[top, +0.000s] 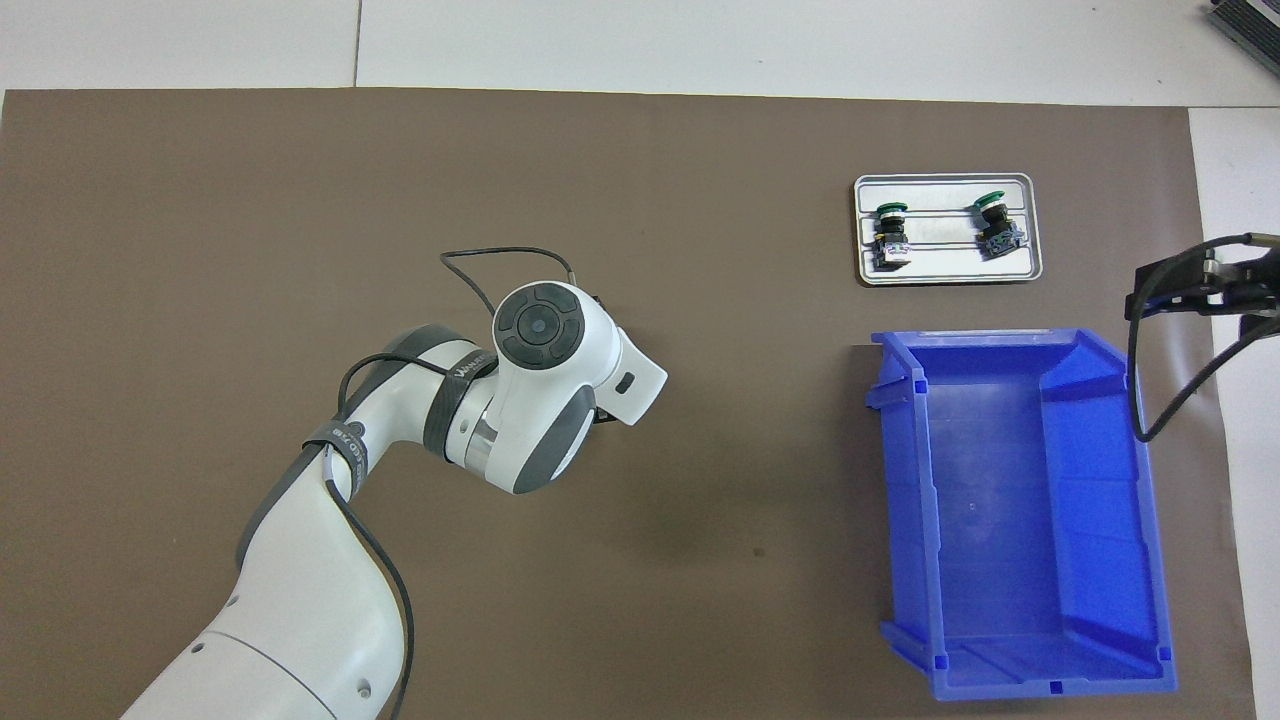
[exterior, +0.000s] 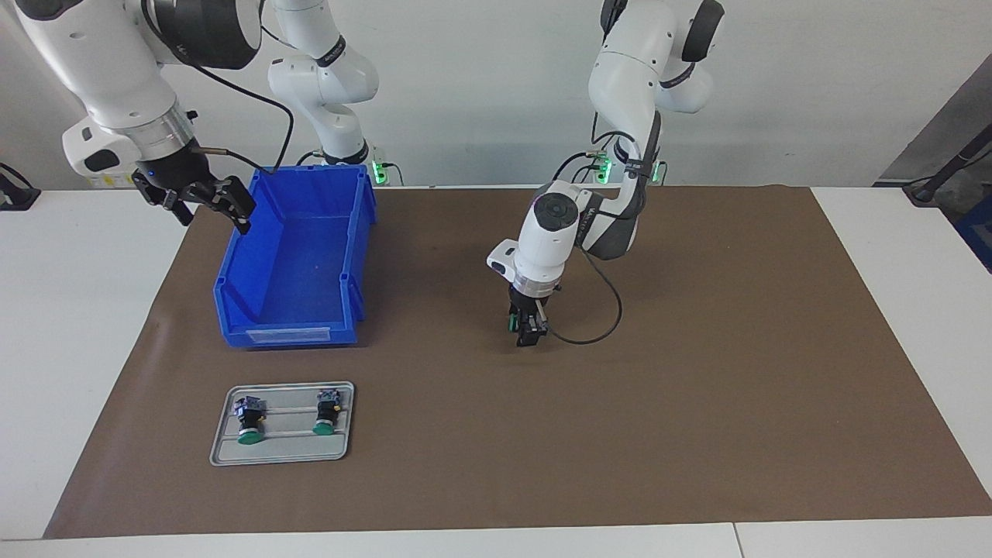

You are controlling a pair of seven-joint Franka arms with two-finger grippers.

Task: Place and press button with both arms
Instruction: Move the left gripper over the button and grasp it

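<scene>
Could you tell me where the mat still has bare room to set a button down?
Bare mat runs from the left gripper to the left arm's end. It is crowded at the right arm's end, around the blue bin and tray.

Left pincer [exterior: 528, 332] hidden overhead by own wrist — grip state unclear.

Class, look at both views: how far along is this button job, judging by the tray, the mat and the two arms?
Done: one button is off the tray, where two buttons remain. In hand: the left tool is low over the mat's middle with that button between its fingers. Left: setting it down and pressing it. The right tool waits open above the blue bin's edge.
</scene>
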